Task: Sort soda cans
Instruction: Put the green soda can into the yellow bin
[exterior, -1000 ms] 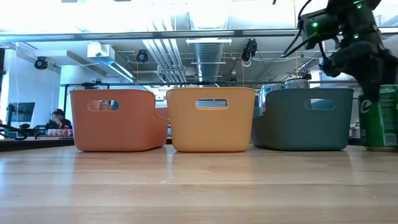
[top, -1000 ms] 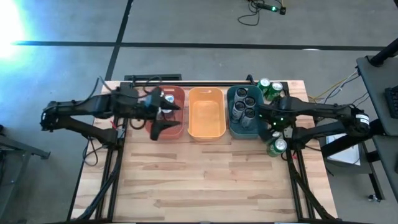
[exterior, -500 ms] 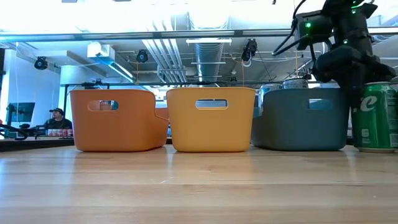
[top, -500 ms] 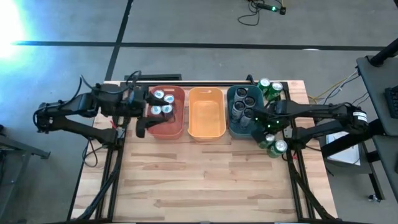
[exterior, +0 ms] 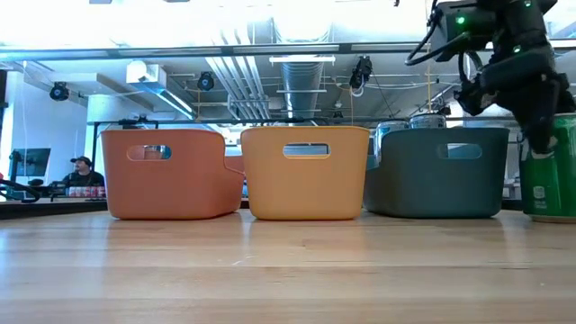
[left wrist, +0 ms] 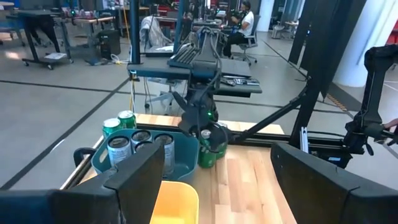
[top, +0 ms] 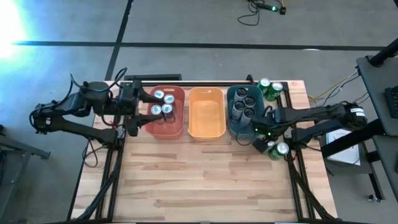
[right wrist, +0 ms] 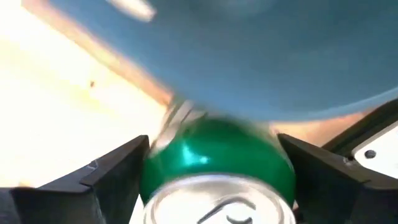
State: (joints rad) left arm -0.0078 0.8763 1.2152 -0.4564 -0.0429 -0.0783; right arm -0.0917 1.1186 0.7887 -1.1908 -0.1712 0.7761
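Four blue-and-silver soda cans (top: 160, 103) stand in the red bin (top: 177, 127). Several dark grey cans (top: 244, 104) fill the teal bin (top: 231, 124). Green cans (top: 271, 88) stand behind the teal bin, and more stand at its near right corner. My right gripper (top: 264, 142) is open and reaches down over one of these green cans (right wrist: 217, 155), with a finger on each side of it. That can (exterior: 558, 171) stands upright on the table. My left gripper (top: 138, 118) hangs open with nothing in it, just left of the red bin.
The orange bin (top: 206, 113) stands between the red and teal bins and holds no cans. All three bins line the table's far half. The wooden table top (top: 205, 180) lies bare toward the near edge. People sit in the room beyond the table.
My left gripper has drawn back from over the red bin toward the table's left edge. My right gripper has gone toward the near edge and down, from beside the teal bin to the green can at the bin's near right corner.
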